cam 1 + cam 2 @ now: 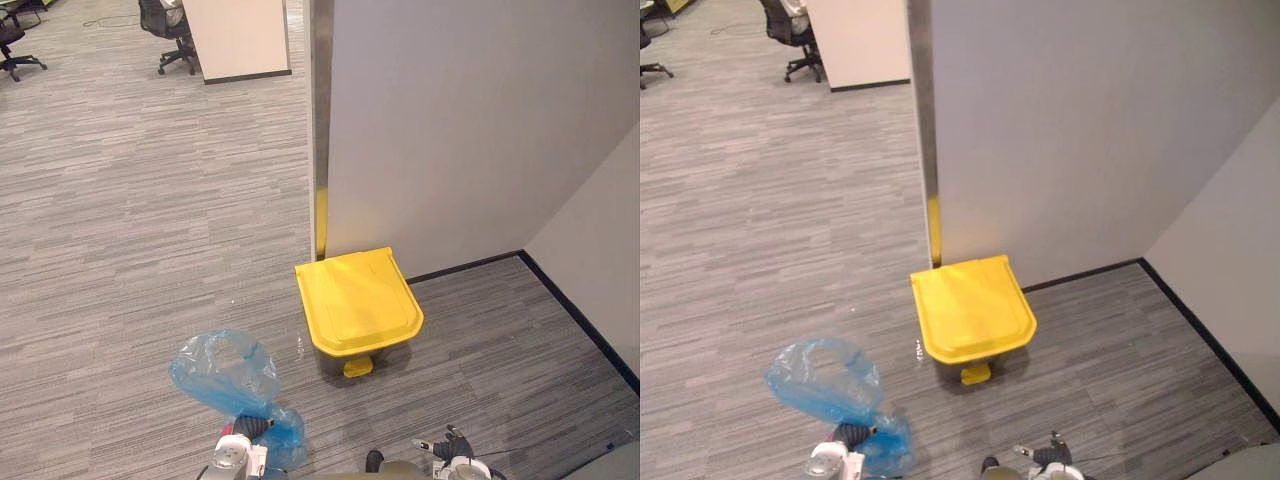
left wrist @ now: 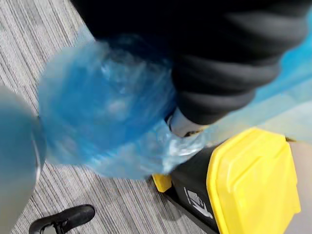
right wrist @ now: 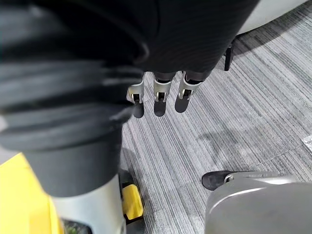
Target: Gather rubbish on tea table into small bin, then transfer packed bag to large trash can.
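Bright, even overhead light fills the scene, and the grey carpet (image 1: 130,250) carries no hard shadows. The large trash can (image 1: 328,362) throws only a soft, narrow shadow at its base, around the pedal (image 1: 357,367). Its yellow lid (image 1: 350,290) has a mild sheen without glare, and it tints the metal strip (image 1: 321,215) on the wall edge behind it yellow. Light passes through the blue bag (image 1: 225,375), with small white glints on its creases. In the left wrist view the bag is smeared and out of focus, and the left hand (image 2: 234,58), close to the lens, is a near-black soft mass. The right hand (image 3: 73,73) is equally dark and blurred in its own wrist view, while its fingers (image 3: 160,92) and the carpet beyond are sharp.
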### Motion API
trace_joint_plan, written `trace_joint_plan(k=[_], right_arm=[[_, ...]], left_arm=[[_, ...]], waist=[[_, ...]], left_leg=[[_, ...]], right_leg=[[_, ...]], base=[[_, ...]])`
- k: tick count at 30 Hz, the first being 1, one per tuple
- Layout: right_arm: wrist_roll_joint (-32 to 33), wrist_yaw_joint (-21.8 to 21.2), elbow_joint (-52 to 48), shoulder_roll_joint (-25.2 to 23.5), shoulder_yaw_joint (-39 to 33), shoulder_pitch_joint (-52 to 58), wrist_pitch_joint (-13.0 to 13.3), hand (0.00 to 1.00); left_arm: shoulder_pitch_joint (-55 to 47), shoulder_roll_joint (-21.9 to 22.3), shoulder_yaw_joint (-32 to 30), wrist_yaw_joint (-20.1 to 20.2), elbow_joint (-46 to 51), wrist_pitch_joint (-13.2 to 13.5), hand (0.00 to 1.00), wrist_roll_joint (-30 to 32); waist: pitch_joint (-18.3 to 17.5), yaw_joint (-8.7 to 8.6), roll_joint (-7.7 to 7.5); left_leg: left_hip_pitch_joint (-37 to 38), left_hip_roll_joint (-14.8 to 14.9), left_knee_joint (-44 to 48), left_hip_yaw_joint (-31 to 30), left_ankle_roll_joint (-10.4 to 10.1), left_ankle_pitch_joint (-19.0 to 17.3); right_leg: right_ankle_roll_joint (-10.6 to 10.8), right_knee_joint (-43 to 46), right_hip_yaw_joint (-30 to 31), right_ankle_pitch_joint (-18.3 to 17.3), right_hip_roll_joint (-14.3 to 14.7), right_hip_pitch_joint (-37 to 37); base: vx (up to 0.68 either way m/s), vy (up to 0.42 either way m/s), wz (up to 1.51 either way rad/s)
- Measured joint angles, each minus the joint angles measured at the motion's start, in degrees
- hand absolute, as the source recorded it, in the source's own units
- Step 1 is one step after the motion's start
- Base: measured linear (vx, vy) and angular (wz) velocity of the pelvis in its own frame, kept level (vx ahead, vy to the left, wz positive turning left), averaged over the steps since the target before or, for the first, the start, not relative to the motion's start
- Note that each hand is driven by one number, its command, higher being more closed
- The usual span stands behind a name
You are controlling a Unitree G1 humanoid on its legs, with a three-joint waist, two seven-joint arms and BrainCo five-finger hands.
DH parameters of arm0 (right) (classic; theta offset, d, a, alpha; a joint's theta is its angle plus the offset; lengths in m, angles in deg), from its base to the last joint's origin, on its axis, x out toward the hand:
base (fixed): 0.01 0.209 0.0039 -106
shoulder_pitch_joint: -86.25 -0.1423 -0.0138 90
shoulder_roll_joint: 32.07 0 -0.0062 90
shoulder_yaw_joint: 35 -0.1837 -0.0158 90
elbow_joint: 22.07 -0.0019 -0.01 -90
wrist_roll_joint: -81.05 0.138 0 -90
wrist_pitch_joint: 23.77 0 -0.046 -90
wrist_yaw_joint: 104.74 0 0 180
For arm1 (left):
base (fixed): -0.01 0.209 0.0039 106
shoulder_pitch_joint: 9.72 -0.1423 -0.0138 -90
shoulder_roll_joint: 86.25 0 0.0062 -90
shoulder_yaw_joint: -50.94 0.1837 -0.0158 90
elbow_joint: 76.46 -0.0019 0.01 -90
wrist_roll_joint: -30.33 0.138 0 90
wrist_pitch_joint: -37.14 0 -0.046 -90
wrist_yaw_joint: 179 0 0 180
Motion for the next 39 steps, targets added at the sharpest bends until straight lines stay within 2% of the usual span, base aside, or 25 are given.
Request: trace_joint_plan(k=[3,5,7,9,10,11,12,13,14,15,17,18,20,21,22,23,25,26,27,29,30,32,35,39], right_arm=[[-0.01,-0.02,0.07,-0.11,-0.13,0.00,-0.05,0.00],[-0.01,-0.02,0.09,-0.13,-0.27,-0.60,-0.07,0.00],[-0.01,-0.02,0.08,-0.21,-0.31,-1.81,-0.09,0.00],[-0.01,-0.02,0.08,-0.05,-0.37,-1.87,-0.12,0.00],[0.01,-0.02,0.08,-0.13,-0.37,-2.05,-0.12,0.00],[0.10,-0.03,0.06,-0.33,-0.41,-2.57,-0.11,0.00],[0.98,-0.14,-0.16,-0.80,-0.85,-2.83,-0.08,0.00],[0.97,-0.10,-0.38,-0.54,-0.74,-3.04,-0.14,0.00],[1.04,-0.08,-0.59,-0.66,-0.73,-3.01,-0.12,0.00],[1.04,-0.02,-1.35,-1.04,-0.76,-3.01,-0.14,0.00],[1.04,0.08,-2.56,-1.92,-0.76,-2.95,-0.13,0.00],[1.04,0.30,-2.72,-2.29,-0.83,-2.91,-0.16,0.00],[1.01,0.58,-2.83,-2.34,-1.00,-2.64,-0.61,0.00],[0.88,0.67,-3.77,-1.66,-1.69,-3.27,-0.83,0.00],[0.88,0.72,-5.13,-1.51,-2.36,-3.39,-0.78,0.00],[0.91,0.71,-6.39,-1.70,-3.20,-3.41,-0.91,0.00],[0.89,0.59,-7.61,-1.91,-3.23,-3.03,-1.00,0.00],[0.87,0.51,-7.86,-1.94,-3.23,-2.85,-1.02,0.00],[0.80,0.36,-8.02,-2.04,-3.08,-2.76,-1.03,0.00],[0.69,0.19,-8.52,-2.27,-2.91,-2.90,-1.03,0.00],[0.53,0.00,-8.64,-2.15,-2.34,-3.05,-1.06,0.00],[0.14,0.05,-8.65,-1.77,-0.76,-3.13,-1.08,0.00],[-1.76,-0.09,-7.74,-0.94,3.80,-4.69,-1.05,0.00],[-2.48,-0.58,-6.29,-1.01,9.34,-9.81,-1.00,0.00]], left_arm=[[-0.52,-0.44,0.03,-0.02,-0.03,-0.01,1.00,0.01],[-0.20,-0.87,0.02,-0.03,0.00,0.00,1.00,0.01],[0.57,-1.33,0.02,-0.07,0.03,0.00,1.00,-0.01],[0.99,-1.43,0.42,-0.06,0.05,0.01,1.00,-0.01],[1.01,-1.52,0.57,-0.03,0.05,0.01,1.00,-0.01],[1.21,-1.64,0.51,-0.08,0.06,0.01,1.00,-0.03],[1.34,-1.92,0.47,-0.16,0.06,0.00,1.00,-0.06],[1.46,-1.62,0.11,-0.37,0.08,-0.04,1.00,-0.13],[1.78,-1.70,-0.33,-0.44,0.08,-0.04,1.00,-0.15],[2.62,-1.85,-0.58,-0.44,0.11,-0.02,1.00,-0.21],[3.86,-1.87,-0.64,-0.43,0.11,-0.02,1.00,-0.40],[4.64,-1.63,-0.75,-0.43,0.31,0.02,1.00,-0.42],[5.43,-0.98,-1.16,-0.43,0.63,0.09,1.00,-0.41],[6.52,0.98,-2.20,-0.47,0.72,0.08,1.00,-0.42],[7.16,1.85,-2.48,-0.39,1.15,0.10,1.00,-0.41],[7.88,2.29,-2.52,-0.35,1.74,0.22,1.00,-0.41],[8.17,2.14,-2.63,-0.13,2.27,0.23,1.00,-0.22],[8.18,2.11,-2.88,0.01,2.36,0.23,1.00,0.16],[8.19,2.02,-2.97,0.10,2.46,0.27,1.00,0.24],[8.56,2.09,-2.94,0.26,2.46,0.46,1.00,0.26],[8.58,2.32,-2.94,0.29,2.46,0.62,1.00,0.28],[8.31,2.55,-2.93,0.32,2.35,0.89,1.00,0.41],[8.44,2.43,-2.94,0.28,2.34,1.11,1.00,1.35],[8.97,1.99,-2.91,0.21,2.39,1.25,1.00,1.35]], waist=[[0.04,0.01,-0.06],[0.35,0.01,-0.33],[1.98,-0.04,-1.61],[3.35,0.00,-2.85],[3.54,0.08,-3.11],[4.19,-0.02,-3.29],[5.26,-0.12,-2.53],[5.47,-0.31,-2.63],[5.57,-0.28,-2.64],[6.05,-0.20,-2.70],[6.62,-0.25,-3.18],[7.07,-0.28,-3.95],[7.81,-0.13,-4.78],[9.50,0.01,-2.30],[10.16,-0.13,-1.12],[10.66,-0.11,-0.74],[10.98,-0.04,-0.72],[10.97,0.05,-0.71],[10.47,0.26,-0.56],[10.18,0.41,-0.52],[10.16,0.44,-0.49],[9.52,0.45,-0.20],[7.54,0.56,0.24],[6.29,1.02,0.26]], left_leg=[[1.04,-0.09,-0.66,0.53,-0.11,0.06],[0.93,-0.38,-0.07,1.09,0.19,-0.59],[0.60,-1.54,3.96,1.37,0.95,-3.44],[0.41,-2.64,8.96,1.32,2.42,-8.07],[0.78,-2.97,9.55,1.25,2.69,-8.86],[1.72,-3.33,9.92,1.22,2.91,-9.69],[2.65,-3.09,11.15,1.18,3.46,-10.36],[3.17,-1.78,13.23,1.49,4.04,-12.33],[3.36,-1.12,14.21,1.52,3.92,-13.13],[4.01,0.05,15.34,1.92,3.70,-14.43],[5.00,1.12,16.99,3.09,2.85,-16.54],[5.15,1.08,19.32,3.78,2.26,-18.28],[5.43,0.71,25.35,3.89,0.10,-23.03],[6.07,2.89,27.38,3.86,-0.70,-25.04],[6.08,3.60,27.14,3.54,-0.24,-25.83],[6.29,3.85,26.00,3.12,-0.37,-26.23],[8.41,4.33,23.47,1.75,-0.65,-26.52],[10.05,4.93,22.03,0.94,-0.89,-26.64],[11.04,5.96,20.41,0.72,-1.11,-26.47],[10.95,6.72,19.25,0.14,-1.18,-25.24],[10.73,7.02,18.43,0.08,-1.03,-23.19],[10.58,7.21,16.59,-0.04,0.03,-20.75],[7.98,7.81,13.86,-0.60,0.12,-17.43],[4.70,8.39,10.81,-3.07,-2.85,-12.33]], right_leg=[[0.04,-1.37,0.04,0.47,0.00,1.25],[0.43,0.12,0.30,-0.43,-0.44,0.50],[1.33,6.79,0.83,-4.19,-2.34,-1.16],[4.12,16.19,1.30,-6.99,-4.54,-3.14],[4.64,20.17,1.28,-6.82,-5.17,-4.66],[7.80,28.28,0.98,-5.08,-6.17,-8.27],[7.76,35.09,0.39,-4.21,-6.44,-12.78],[4.49,33.73,-0.84,-6.68,-5.36,-14.60],[4.33,32.16,-2.19,-6.88,-4.69,-15.53],[3.44,27.54,-3.98,-5.61,-3.41,-16.73],[3.48,13.35,-6.47,0.28,-1.74,-17.54],[3.44,6.75,-7.75,1.86,-1.65,-17.05],[3.73,4.20,-7.52,1.98,-2.23,-15.94],[4.58,7.20,-8.41,2.10,-1.21,-16.14],[4.39,8.96,-8.87,1.54,-0.67,-16.66],[3.58,11.32,-8.96,1.07,-0.54,-18.08],[0.75,16.66,-9.38,-0.58,-0.19,-19.21],[-0.28,19.47,-9.89,-3.01,0.01,-19.51],[-0.43,22.41,-10.87,-5.83,0.19,-20.23],[-0.56,24.55,-11.86,-8.12,0.33,-21.36],[-0.21,24.99,-12.24,-9.02,0.41,-21.57],[0.09,24.61,-12.81,-9.96,0.48,-21.59],[-0.13,23.60,-14.50,-10.53,0.56,-23.40],[-1.06,23.85,-15.95,-9.74,-0.66,-25.45]], base=[[0.12,0.012,-0.03],[0.08,0.020,-0.10],[0.05,0.046,-0.03],[-0.01,0.057,-0.03],[-0.02,0.063,-0.12],[0.01,0.089,-0.05],[0.08,0.102,-0.15],[0.09,0.076,-0.13],[0.13,0.050,-0.20],[0.14,0.020,-0.18],[0.20,-0.035,-0.22],[0.26,-0.133,-0.13],[0.32,-0.173,-0.01],[0.34,-0.170,0.08],[0.32,-0.159,0.05],[0.29,-0.171,0.28],[0.22,-0.138,0.29],[0.22,-0.138,0.26],[0.23,-0.150,0.28],[0.23,-0.176,0.21],[0.19,-0.151,0.15],[0.15,-0.120,0.19],[0.14,-0.101,0.29],[0.07,-0.081,0.41]])
